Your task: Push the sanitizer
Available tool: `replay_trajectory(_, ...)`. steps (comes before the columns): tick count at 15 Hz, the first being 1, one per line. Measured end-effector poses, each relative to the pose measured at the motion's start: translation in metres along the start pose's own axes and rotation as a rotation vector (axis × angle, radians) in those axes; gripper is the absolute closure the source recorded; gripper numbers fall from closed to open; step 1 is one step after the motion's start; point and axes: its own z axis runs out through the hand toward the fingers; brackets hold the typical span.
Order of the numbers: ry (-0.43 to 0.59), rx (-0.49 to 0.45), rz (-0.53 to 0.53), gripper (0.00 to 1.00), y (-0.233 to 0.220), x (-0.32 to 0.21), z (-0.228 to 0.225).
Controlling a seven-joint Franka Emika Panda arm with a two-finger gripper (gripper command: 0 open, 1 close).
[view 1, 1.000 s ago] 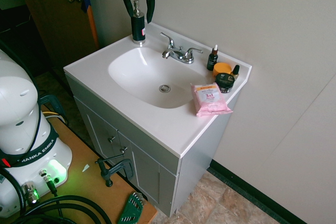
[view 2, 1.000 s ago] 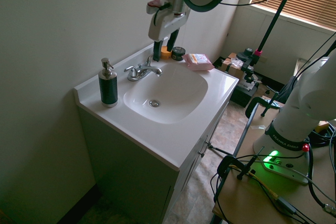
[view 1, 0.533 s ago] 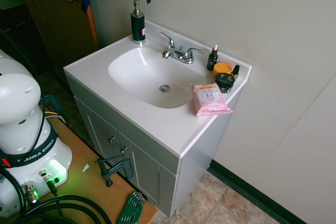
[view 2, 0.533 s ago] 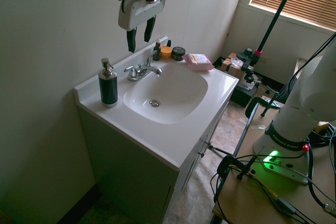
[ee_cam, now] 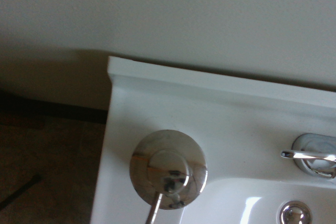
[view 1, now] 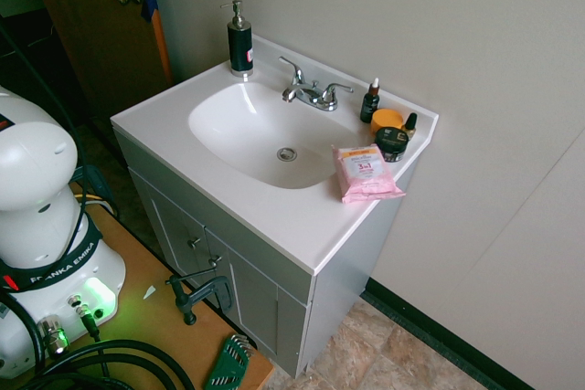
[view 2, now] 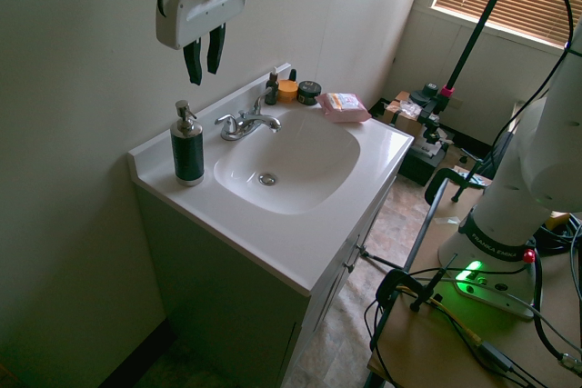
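The white counter [view 1: 274, 237] is seen first, with the sink basin [view 1: 239, 130] sunk into it. Above its back corner the gripper [view 2: 205, 59] is held, empty, its two fingers apart. The sanitizer [view 2: 187, 154], a black bottle, is stood upright in that corner beside the faucet [view 2: 245, 123], untouched. Its pump head [view 2: 185, 114] is the smallest part and the likeliest to be caught: if the fingers are lowered straight down, the bottle could be pinned or tipped. If it is pushed high on its side, it could be toppled into the basin, or off the counter's nearby end if shoved that way.
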Motion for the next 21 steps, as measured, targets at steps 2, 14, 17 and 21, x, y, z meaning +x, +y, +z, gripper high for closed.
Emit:
replay_trajectory(2,-0.005,-0.002,-0.007,1.00,-0.010,-0.005,0.001)
replay_trajectory(14,-0.030,-0.026,0.000,1.00,-0.047,-0.004,0.038)
replay_trajectory(17,-0.034,-0.039,0.005,1.00,-0.046,0.000,0.047)
replay_trajectory(21,-0.035,-0.040,0.004,1.00,-0.046,-0.001,0.048)
